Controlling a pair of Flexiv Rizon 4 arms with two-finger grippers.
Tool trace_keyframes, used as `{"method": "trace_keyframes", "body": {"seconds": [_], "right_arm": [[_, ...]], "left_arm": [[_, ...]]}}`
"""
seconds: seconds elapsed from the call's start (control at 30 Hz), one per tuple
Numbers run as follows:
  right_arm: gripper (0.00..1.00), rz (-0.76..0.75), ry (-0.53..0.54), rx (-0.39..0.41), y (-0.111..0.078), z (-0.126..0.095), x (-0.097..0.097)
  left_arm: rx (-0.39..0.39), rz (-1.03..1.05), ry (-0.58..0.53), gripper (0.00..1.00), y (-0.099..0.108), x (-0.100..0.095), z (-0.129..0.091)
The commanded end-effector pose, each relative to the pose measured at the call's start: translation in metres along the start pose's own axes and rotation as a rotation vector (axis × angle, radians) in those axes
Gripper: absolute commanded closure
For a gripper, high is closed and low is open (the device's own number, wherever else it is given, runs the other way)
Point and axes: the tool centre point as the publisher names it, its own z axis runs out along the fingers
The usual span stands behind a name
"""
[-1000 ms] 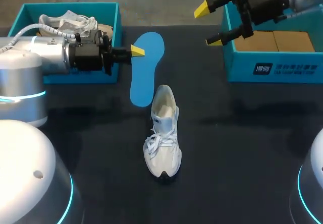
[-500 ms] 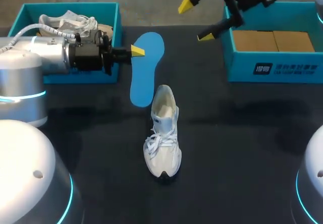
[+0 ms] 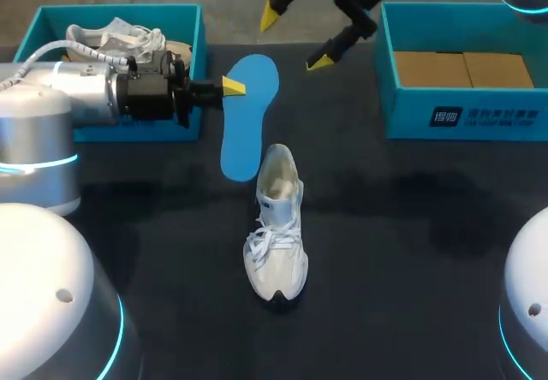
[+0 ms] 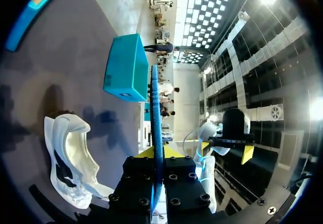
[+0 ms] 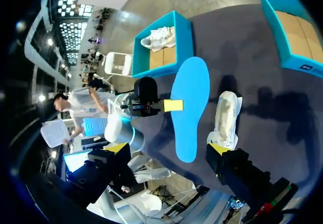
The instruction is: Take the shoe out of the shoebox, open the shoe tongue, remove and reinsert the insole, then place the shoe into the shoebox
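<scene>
A blue insole (image 3: 249, 115) hangs in the air, with my left gripper (image 3: 232, 86) shut on its edge; in the left wrist view the insole (image 4: 156, 108) shows edge-on between the fingers. The white shoe (image 3: 276, 226) lies on the black table, its toe toward the front edge and its tongue pulled open. My right gripper (image 3: 296, 38) hovers open behind and to the right of the insole's far end, holding nothing. Seen from the right wrist, the insole (image 5: 190, 108) and the shoe (image 5: 226, 116) lie ahead of the open gripper (image 5: 166, 148).
A teal shoebox (image 3: 193, 72) at the back left holds a second white shoe (image 3: 114, 41). Another teal shoebox (image 3: 462, 115) with a cardboard floor stands at the back right. The dark table (image 3: 402, 260) spreads around the shoe.
My right arm has swung left from above the right shoebox to near the insole's far end, its gripper staying open. The left arm, insole and shoe have not moved.
</scene>
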Motion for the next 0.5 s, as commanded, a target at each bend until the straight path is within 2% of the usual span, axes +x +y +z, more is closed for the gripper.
{"method": "trace_keyframes", "body": {"seconds": [0.03, 0.23, 0.4, 0.5], "right_arm": [[0.00, 0.009, -0.179, -0.011, 0.000, 0.010, 0.012], [0.00, 0.021, -0.282, -0.014, -0.002, 0.020, 0.022], [0.00, 0.012, -0.324, -0.031, -0.001, 0.023, 0.021], [0.00, 0.010, -0.391, -0.046, 0.000, 0.026, 0.021]], "left_arm": [[0.001, -0.001, -0.003, 1.00, 0.001, 0.000, 0.000], [0.001, -0.001, -0.003, 1.00, 0.001, 0.000, 0.000], [0.001, -0.001, -0.003, 1.00, 0.001, 0.000, 0.000], [0.001, -0.001, -0.003, 1.00, 0.001, 0.000, 0.000]]}}
